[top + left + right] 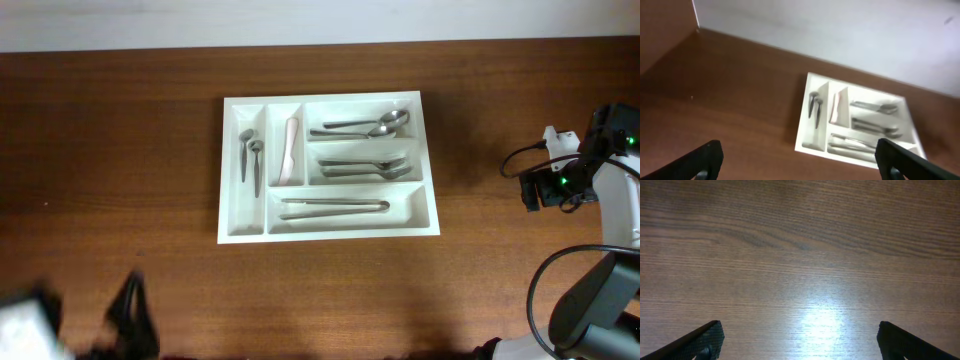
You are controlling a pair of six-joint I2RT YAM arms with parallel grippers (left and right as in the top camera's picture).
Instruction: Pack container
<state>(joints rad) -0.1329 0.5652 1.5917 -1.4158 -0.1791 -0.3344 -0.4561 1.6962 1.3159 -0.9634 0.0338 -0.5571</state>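
The white container (228, 170) lies mid-table. Its two narrow compartments hold two small spoons (248, 150) and a pale pink utensil (290, 150). Its three long compartments hold spoons (365, 126), more metal cutlery (365, 166) and metal tongs (335, 207). The container also shows in the left wrist view (803, 131), ahead and to the right. My left gripper (130, 318) is at the front left corner, blurred; in its wrist view (800, 165) it is open and empty. My right gripper (545, 187) is far right of the container, open and empty over bare wood (800, 345).
The table is dark brown wood (120, 150). A pale wall (840, 35) runs along its far edge. The right arm's cables (545, 285) loop at the front right corner.
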